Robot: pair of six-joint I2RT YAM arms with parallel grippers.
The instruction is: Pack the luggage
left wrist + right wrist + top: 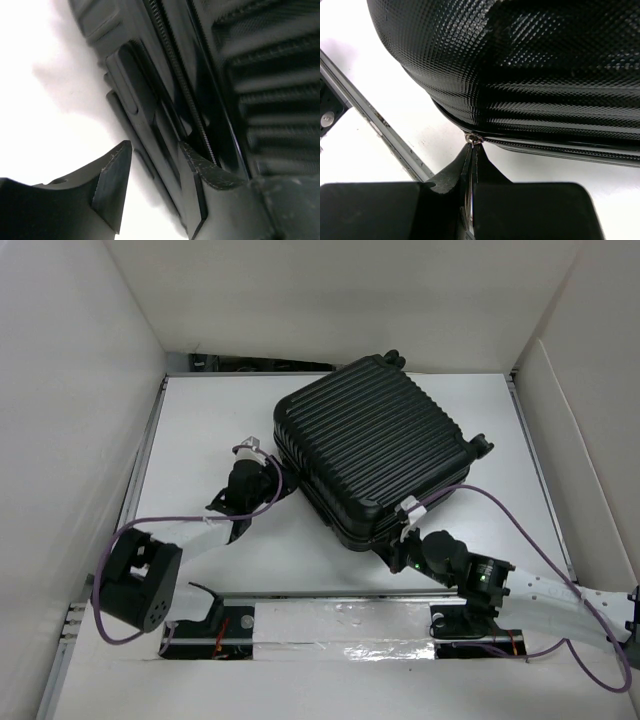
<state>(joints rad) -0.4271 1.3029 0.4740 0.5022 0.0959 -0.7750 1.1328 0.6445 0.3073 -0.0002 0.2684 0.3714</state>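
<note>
One white table [200, 420], walled in by white panels [330, 300], carries everything. On it the luggage [375, 445] lies flat and closed with its ribbed black shell upward. It sits right of centre and is turned on a diagonal, so one rounded corner points toward the arm bases.

The left arm [190, 532] reaches up from the near left to the case's left side. The right arm [520, 590] comes in from the near right to the near corner. A purple cable [520, 520] loops from the right arm over the tabletop.

The left gripper [272, 478] has its jaws partly open. In its wrist view one finger [112, 185] hangs over bare table. The other finger [200, 175] lies against the luggage's moulded side, beside the zipper teeth [175, 75]. The case's side handle sits between them.

The right gripper [471, 150] has its fingers pressed together, tips up against the seam at the rounded corner. They pinch the small metal zipper pull [473, 139], which shows just above the tips.

A metal rail [375, 120] runs along the table edge to the left of that gripper. Small black wheels [395, 358] show at the case's far corner.
</note>
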